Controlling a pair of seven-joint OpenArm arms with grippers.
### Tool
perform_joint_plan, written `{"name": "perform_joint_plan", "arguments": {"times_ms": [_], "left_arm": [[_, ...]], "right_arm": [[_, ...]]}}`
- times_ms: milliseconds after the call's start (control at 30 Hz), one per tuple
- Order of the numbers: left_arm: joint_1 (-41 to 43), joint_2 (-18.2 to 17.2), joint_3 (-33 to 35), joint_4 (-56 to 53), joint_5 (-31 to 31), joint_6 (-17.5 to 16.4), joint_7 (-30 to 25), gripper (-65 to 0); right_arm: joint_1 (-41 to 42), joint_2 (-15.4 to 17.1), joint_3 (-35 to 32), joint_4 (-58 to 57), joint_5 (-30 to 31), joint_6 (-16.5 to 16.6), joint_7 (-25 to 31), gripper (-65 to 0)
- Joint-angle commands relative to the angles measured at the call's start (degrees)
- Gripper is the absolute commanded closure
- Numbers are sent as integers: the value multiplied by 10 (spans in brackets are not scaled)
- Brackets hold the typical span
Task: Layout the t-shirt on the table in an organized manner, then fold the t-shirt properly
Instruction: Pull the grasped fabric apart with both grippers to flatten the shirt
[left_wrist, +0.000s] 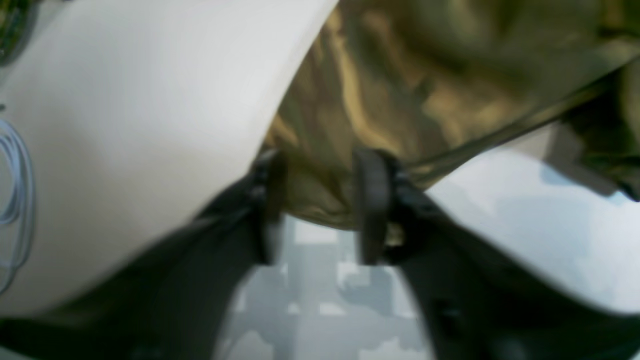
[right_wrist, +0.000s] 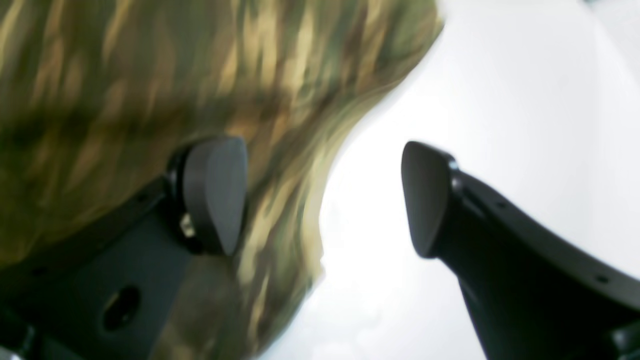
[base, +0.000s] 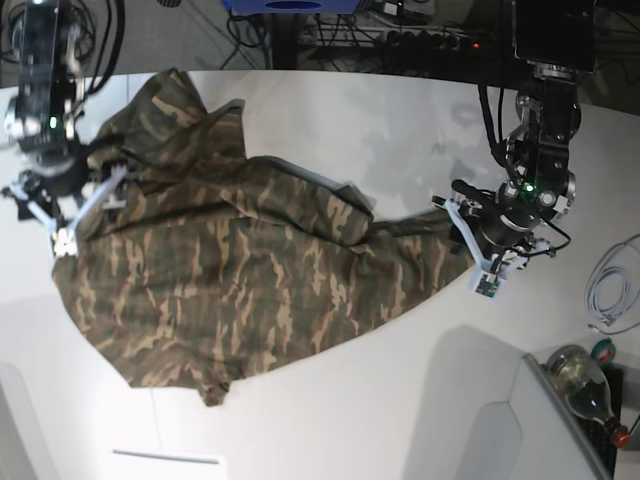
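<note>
On the table (base: 400, 400) the shirt (base: 230, 270) lies spread but rumpled, skewed across the white top, so we judge we are in the laying-out step. Our right gripper (right_wrist: 325, 200) stands wide open at the shirt's edge, holding nothing. Our left gripper (left_wrist: 320, 205) has its jaws parted with a corner of cloth between them; whether they pinch it we cannot tell. Next we need fresh grips to pull the cloth flat and square.

Both wrist views blur the t-shirt (right_wrist: 125, 90); its folded-under parts stay hidden.
</note>
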Motion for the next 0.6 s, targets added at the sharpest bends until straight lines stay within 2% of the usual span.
{"name": "perform_joint_plan", "arguments": {"times_ms": [0,100,233,300,367,433,467,567], "left_arm": [[0,-7,-15,21,0,4,-9,-318],[20,-7,-49,43,1,3,-9,-383],[54,-9,-87,69,1,2,-9,-393],[78,-8,-117,85,1,2,-9,-390],[102,-7,-152,95,-3,2,-9,-390],[124,-7,-183,98,-4,1,-10,-388],[136,-7,-200,99,-4,1,-12,-388],[166,-7,-232,99,-4,0,-14,-388]], "right_arm": [[18,11,3,-23,2,2,5,-453],[65,20,0,-94,3,2,7,-453],[102,20,-1,-147,3,9,7,-432],[125,20,-1,-191,2,41,7,-332],[148,20,2,-242,1,65,7,-165],[165,21,4,-281,1,66,7,-20],[175,24,4,-303,1,66,8,0],[206,34,4,-365,1,66,16,-17]]}}
